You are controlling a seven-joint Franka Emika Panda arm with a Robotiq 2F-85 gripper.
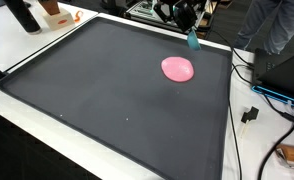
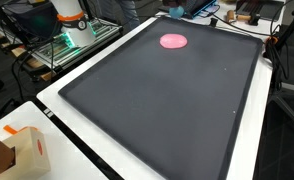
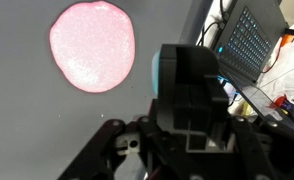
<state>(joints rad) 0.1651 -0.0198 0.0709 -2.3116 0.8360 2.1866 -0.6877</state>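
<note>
Pincer (image 1: pixel 193 42): hangs just beyond the pink blob (image 1: pixel 178 68), far right on the black mat (image 1: pixel 97 100); half closed, gripping a teal object.
Risk: a low sweep could smear or shove the blob.

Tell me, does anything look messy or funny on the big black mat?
Only the pink blob stands out. It lies flattened on the black mat like a spilled puddle, sparkly in the wrist view, near the edge by the claw. Whether it is a spill or soft putty, I cannot tell.
</note>
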